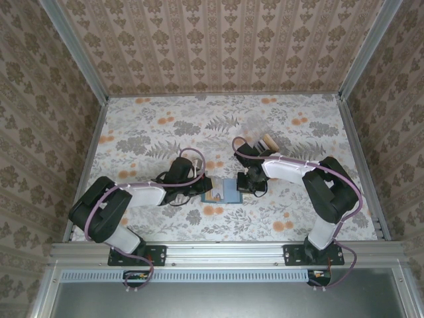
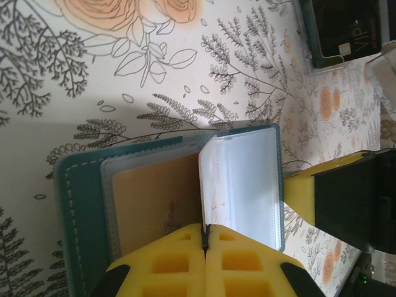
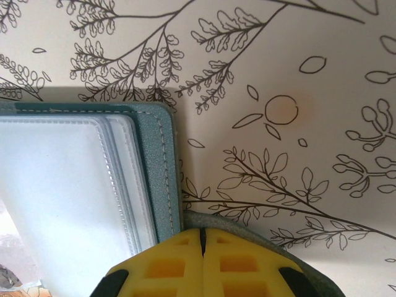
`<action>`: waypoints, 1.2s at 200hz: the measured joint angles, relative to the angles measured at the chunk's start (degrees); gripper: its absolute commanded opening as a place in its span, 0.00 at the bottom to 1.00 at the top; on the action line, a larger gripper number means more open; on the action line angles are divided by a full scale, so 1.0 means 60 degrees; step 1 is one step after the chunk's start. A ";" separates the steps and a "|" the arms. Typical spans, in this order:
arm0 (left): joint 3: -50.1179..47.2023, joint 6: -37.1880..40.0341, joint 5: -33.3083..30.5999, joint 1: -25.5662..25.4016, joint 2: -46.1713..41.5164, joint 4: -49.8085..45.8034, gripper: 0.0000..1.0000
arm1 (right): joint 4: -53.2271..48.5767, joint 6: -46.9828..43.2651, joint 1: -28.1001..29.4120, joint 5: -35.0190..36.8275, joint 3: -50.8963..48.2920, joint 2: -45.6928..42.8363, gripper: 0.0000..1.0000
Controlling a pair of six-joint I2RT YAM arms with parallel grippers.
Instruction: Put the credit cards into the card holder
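The teal card holder (image 1: pixel 225 192) lies open on the flowered table between my two grippers. My left gripper (image 2: pixel 205 238) is shut on the edge of one clear pocket leaf (image 2: pixel 247 179) and holds it upright. A tan-yellow card (image 2: pixel 154 198) sits in the pocket to its left, inside the teal cover (image 2: pixel 80 210). My right gripper (image 3: pixel 202 238) is shut at the holder's stitched teal edge (image 3: pixel 154 185), over a grey flap (image 3: pixel 291 250). I cannot tell whether it pinches that flap. A dark card (image 2: pixel 340 31) lies in a clear plastic case further off.
Behind the right gripper (image 1: pixel 244 185), a dark card (image 1: pixel 255 147) and a tan one (image 1: pixel 268 142) lie on the table. The left gripper (image 1: pixel 202 187) is close against the holder's left side. Patterned walls and metal rails enclose the table.
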 measured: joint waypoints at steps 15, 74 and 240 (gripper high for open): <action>0.0004 0.0029 -0.0102 -0.0076 -0.0164 -0.0200 0.00 | 0.0004 0.0000 -0.0004 -0.0007 0.0000 0.0000 0.06; 0.0102 0.0069 0.0044 -0.0117 0.0328 0.0022 0.00 | -0.0025 0.0000 -0.0004 -0.0044 0.0044 0.0062 0.05; 0.0867 0.0204 0.0273 -0.0448 0.1027 -0.0277 0.14 | -0.0106 0.0091 -0.0069 -0.0295 0.0149 0.0164 0.05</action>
